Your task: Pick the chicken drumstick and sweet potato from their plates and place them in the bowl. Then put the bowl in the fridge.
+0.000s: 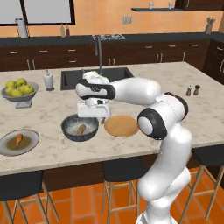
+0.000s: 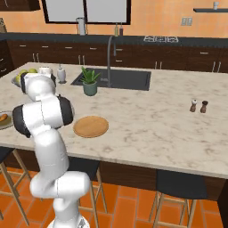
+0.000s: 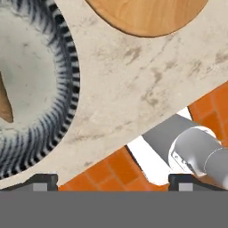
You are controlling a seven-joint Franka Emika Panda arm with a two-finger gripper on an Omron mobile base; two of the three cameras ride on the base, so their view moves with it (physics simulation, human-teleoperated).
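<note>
Right now: got the gripper with fingertips spread wide apart, nothing clamped between them. Hangs low over the marble island counter, just above the bowl on the side toward the wood plate. Not touching either, as far as can be told from the left base view.

Found the sweet potato inside the bowl, an orange-brown lump lying on the pale speckled floor, near the middle. Catches just its edge at the left border of the hand view, beside the striped dark rim. Can't tell which end points where.

Found the chicken drumstick on the grey plate, near the counter's front edge, well apart from the bowl on its left. Lies tilted, narrow end toward the front. Shows bare top on the wood plate, which sits just beside the bowl, close but with a small gap.

Further back: pedestal bowl of yellow-green fruit, white soap dispenser next to the dark sink, tall faucet behind the arm. Adds a potted plant at the sink's front corner in the right base view. Puts two small shakers far off on the right side of the counter. Has dark stools tucked under the front edge, over orange floor tiles.
</note>
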